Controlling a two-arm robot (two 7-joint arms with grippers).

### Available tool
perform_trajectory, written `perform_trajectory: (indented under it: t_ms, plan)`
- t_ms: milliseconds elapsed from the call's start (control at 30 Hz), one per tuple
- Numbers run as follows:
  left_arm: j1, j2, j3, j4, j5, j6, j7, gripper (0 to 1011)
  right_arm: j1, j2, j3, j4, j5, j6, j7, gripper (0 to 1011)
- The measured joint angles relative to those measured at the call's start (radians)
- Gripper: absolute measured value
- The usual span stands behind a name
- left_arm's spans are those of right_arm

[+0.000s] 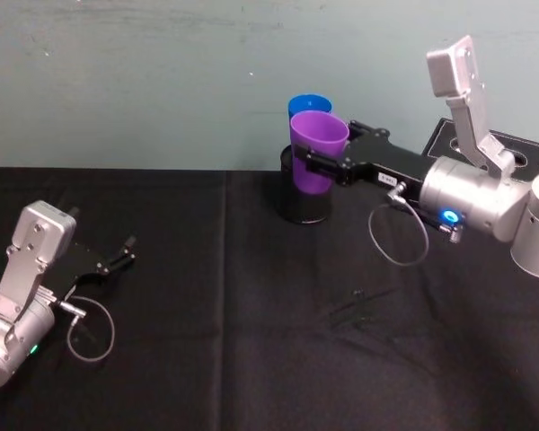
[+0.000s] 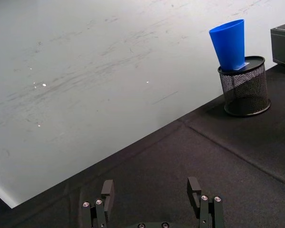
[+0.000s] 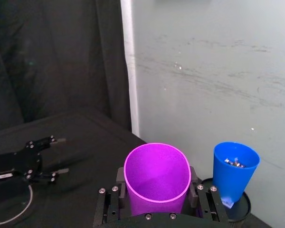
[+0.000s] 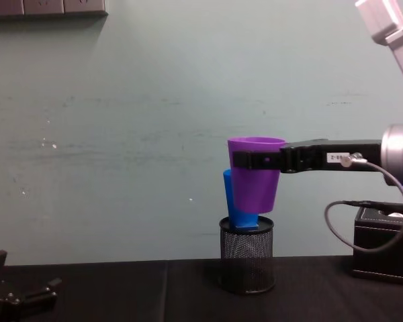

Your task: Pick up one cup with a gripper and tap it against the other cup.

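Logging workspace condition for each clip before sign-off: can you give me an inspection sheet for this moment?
Surface: black cloth over the table, creased.
Job's things: purple cup held upright in the air beside the blue cup, with a gap between them. The blue cup stands on a black mesh holder.
Clutter: black box at the back right.
Grippers: right gripper shut on the purple cup. The left gripper is open, low over the cloth at the left.
Cables: grey loop at the right wrist, second loop at the left wrist, both away from the cups.
Surroundings: scuffed pale wall and a dark curtain.
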Motion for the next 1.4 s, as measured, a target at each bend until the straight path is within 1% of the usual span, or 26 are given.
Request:
perform_trajectory:
  t_ms: [33, 67, 233, 500, 700, 933, 1033, 1233, 1400]
  plan:
    - [0.000, 0.000, 0.000, 0.000, 0.000, 0.000, 0.000, 1011, -0.010, 0.009, 0.001, -0.016, 0.006, 0.001, -0.001, 729]
    - [0.000, 0.000, 0.000, 0.000, 0.000, 0.000, 0.000, 1011, -0.010, 0.009, 0.001, -0.016, 0.006, 0.001, -0.001, 729]
    - [0.000, 0.000, 0.000, 0.000, 0.000, 0.000, 0.000, 1011, -0.054, 0.050, 0.002, -0.084, 0.023, 0.010, -0.016, 729]
    - [0.000, 0.000, 0.000, 0.000, 0.000, 0.000, 0.000, 1011, -0.100, 0.093, -0.001, -0.147, 0.045, 0.014, -0.024, 729]
    - [0.000, 0.000, 0.000, 0.000, 0.000, 0.000, 0.000, 1011, -0.128, 0.119, -0.008, -0.178, 0.062, 0.009, -0.031, 729]
    - [0.000, 0.000, 0.000, 0.000, 0.000, 0.000, 0.000, 1011, -0.152, 0.140, -0.016, -0.187, 0.084, 0.001, -0.037, 729]
    - [0.000, 0.000, 0.000, 0.000, 0.000, 0.000, 0.000, 1011, -0.158, 0.146, -0.021, -0.188, 0.087, -0.005, -0.039, 729]
    - [0.000, 0.000, 0.000, 0.000, 0.000, 0.000, 0.000, 1011, -0.174, 0.160, -0.042, -0.193, 0.062, -0.043, -0.051, 729]
    - [0.000, 0.000, 0.000, 0.000, 0.000, 0.000, 0.000, 1011, -0.184, 0.157, -0.049, -0.180, 0.052, -0.061, -0.053, 729]
